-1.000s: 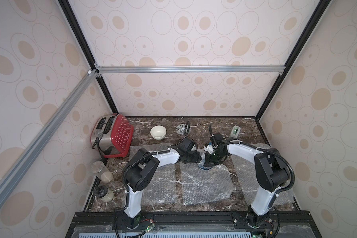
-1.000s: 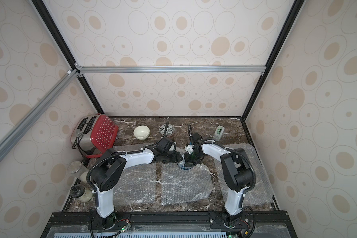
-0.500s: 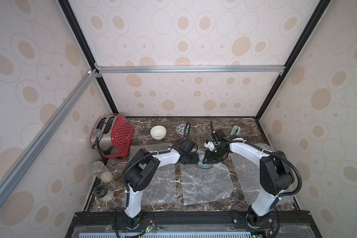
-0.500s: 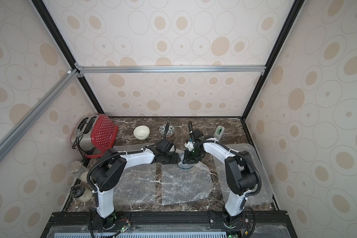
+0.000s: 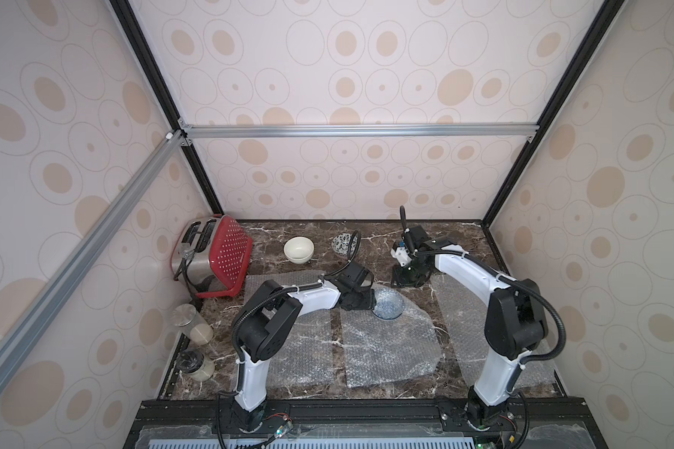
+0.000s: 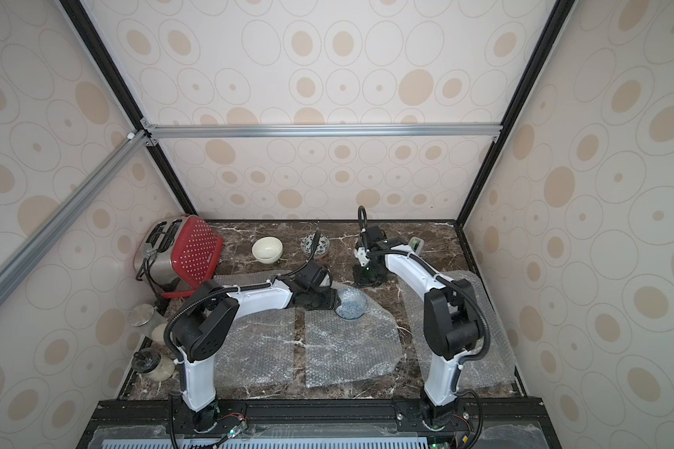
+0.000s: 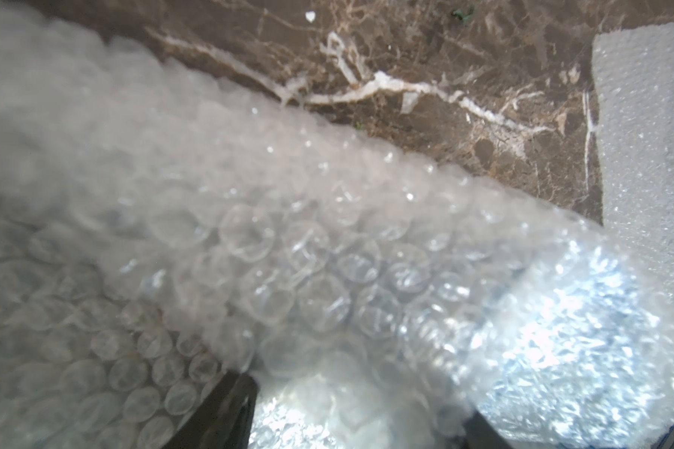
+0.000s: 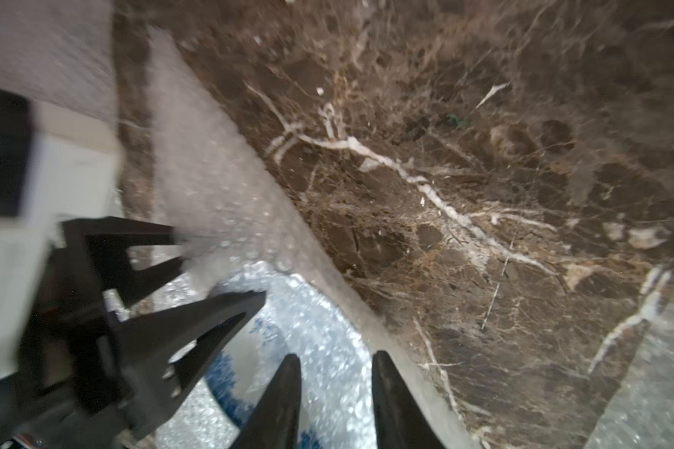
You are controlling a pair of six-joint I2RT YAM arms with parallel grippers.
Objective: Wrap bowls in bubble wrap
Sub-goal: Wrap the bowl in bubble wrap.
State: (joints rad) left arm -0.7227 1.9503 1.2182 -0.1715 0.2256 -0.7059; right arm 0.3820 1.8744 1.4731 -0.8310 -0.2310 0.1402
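Wrapping bowl number one is the step in hand, I reckon. In both top views the blue bowl sits on the middle wrap with a flap of film over it, right at the tips of the left gripper. The right gripper hangs near the bowl on its far side, clear of it and touching nothing I can see. The cream bowl and leaf bowl sit bare, well beyond the left gripper, so that's two not yet done. The left wrist view is mostly a cloudy fold of wrap draped across. The fingers stand apart with bright film filling the space between them, but I can't tell if they're biting it or just resting there. In the right wrist view the right gripper has its jaws parted with nothing between them. The bowl shows under the film just past its tips, with bare table beyond. The left gripper shows here too, fingers spread either side of the flap at the rim. My guess for the next move: the right gripper goes for a loose wrap edge on its own side and folds it over, while the left keeps the flap pinned so the film doesn't spring back. It needs a low, careful approach, since that film is slippery and the bowl could skid.
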